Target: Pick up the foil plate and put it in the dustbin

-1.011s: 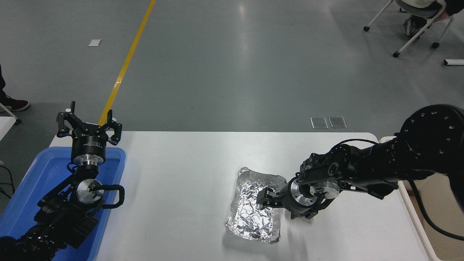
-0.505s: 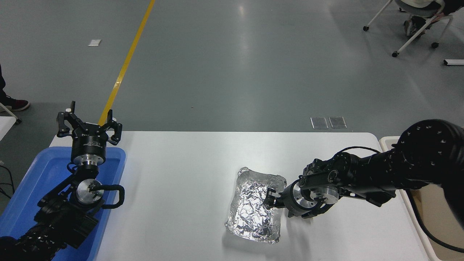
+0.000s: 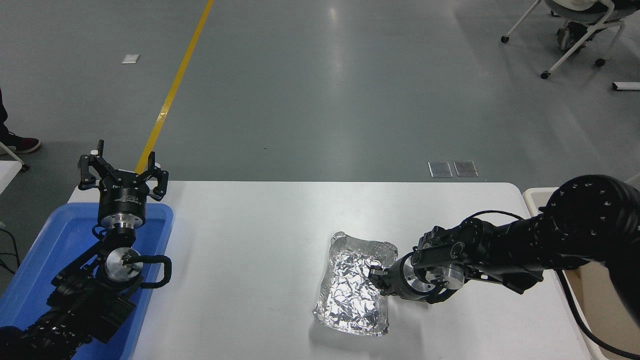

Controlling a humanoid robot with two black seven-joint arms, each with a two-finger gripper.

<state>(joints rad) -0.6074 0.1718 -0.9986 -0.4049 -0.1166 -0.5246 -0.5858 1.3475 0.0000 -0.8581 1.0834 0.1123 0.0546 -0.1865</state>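
Observation:
The foil plate (image 3: 350, 290) lies on the white table (image 3: 240, 240), right of the middle, crinkled and shiny. My right gripper (image 3: 377, 277) reaches in low from the right and is shut on the plate's right rim, with the fingertips over the rim's edge. The plate rests on the table. The dustbin (image 3: 534, 193) shows only as a cream rim and a beige wall at the right edge, beyond the table's end and mostly hidden behind my right arm. My left gripper (image 3: 121, 167) is parked open at the lower left, pointing level forward over the blue tray.
A shallow blue tray (image 3: 55, 250) sits at the table's left end under the left arm. A wheeled chair (image 3: 575, 30) stands on the floor at the far right. A shoe (image 3: 20, 144) shows at the left edge.
My right gripper has dropped lower and closed its fingers on the plate's right rim. The plate has shifted slightly to the right. The left arm has not moved.

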